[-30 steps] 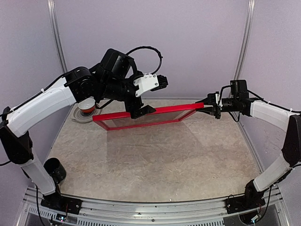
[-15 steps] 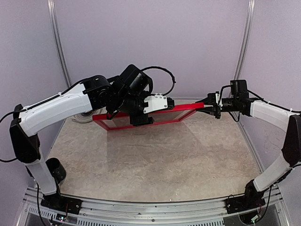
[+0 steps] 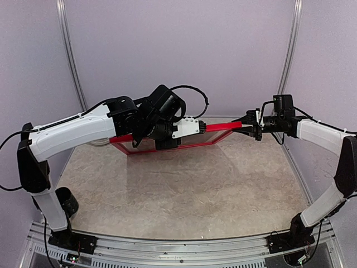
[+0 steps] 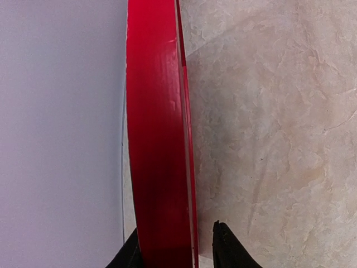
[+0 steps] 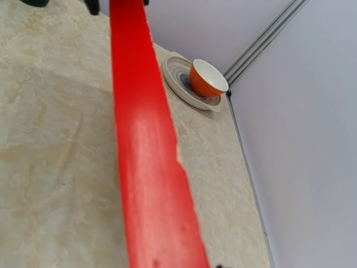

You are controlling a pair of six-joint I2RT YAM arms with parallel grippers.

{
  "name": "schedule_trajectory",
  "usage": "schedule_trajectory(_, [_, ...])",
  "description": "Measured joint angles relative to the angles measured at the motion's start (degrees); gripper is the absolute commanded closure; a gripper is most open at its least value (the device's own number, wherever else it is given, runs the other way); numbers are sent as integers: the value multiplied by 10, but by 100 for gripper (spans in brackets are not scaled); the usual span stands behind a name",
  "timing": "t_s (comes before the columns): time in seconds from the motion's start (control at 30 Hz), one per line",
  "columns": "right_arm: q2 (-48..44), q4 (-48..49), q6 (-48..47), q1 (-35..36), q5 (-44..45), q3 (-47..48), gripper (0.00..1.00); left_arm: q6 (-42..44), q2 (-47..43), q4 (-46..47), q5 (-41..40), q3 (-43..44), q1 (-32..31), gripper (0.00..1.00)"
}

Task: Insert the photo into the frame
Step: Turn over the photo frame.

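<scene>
I see the frame (image 3: 223, 127) tilted up on edge near the far edge of the table (image 3: 195, 190), its right end pinched in my right hand (image 3: 246, 124), while my left hand (image 3: 203, 126) straddles the top rail partway open, one finger (image 4: 226, 248) just clear of the red.

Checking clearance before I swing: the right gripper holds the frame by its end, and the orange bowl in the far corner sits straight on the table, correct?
Not quite. The bowl sits on a plate, not straight on the table; the right wrist view shows it. The right gripper does hold the frame by its end.
</scene>
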Motion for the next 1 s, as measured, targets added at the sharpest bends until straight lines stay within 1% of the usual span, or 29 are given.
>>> schedule_trajectory(0.1, [0, 0, 0, 0, -1, 0, 93, 0, 2, 9, -5, -1, 2, 82])
schedule_trajectory(0.23, [0, 0, 0, 0, -2, 0, 92, -12, 2, 15, -5, -1, 5, 93])
schedule_trajectory(0.3, [0, 0, 0, 0, -3, 0, 87, -12, 2, 17, -6, -3, 5, 99])
schedule_trajectory(0.33, [0, 0, 0, 0, -3, 0, 81, -12, 2, 18, -5, -3, 5, 100])
schedule_trajectory(0.37, [0, 0, 0, 0, -3, 0, 72, -12, 2, 19, -6, -3, 5, 100])
schedule_trajectory(0.4, [0, 0, 0, 0, -3, 0, 55, -13, 2, 19, -6, -4, 4, 100])
schedule_trajectory(0.43, [0, 0, 6, 0, -3, 0, 12, -13, 2, 20, -5, -4, 4, 100])
schedule_trajectory(0.47, [0, -2, 20, 0, -4, -1, 2, -14, 2, 20, -4, -4, 4, 100])
schedule_trajectory(0.57, [-2, 16, 61, 0, -8, -2, 1, -14, 2, 19, 3, -7, 5, 100])
schedule_trajectory(0.67, [-21, 68, 116, -4, -2, -21, 1, -23, 2, 20, 14, -5, 11, 100])
schedule_trajectory(0.77, [-58, 131, 185, -8, 18, -52, 1, -31, 2, 20, 27, 1, 19, 100])
schedule_trajectory(0.93, [-120, 221, 294, -10, 87, -72, 1, -67, 10, 10, 56, 43, 40, 100])
schedule_trajectory(1.0, [-141, 258, 352, -10, 135, -73, 1, -90, 16, 7, 70, 66, 49, 100])
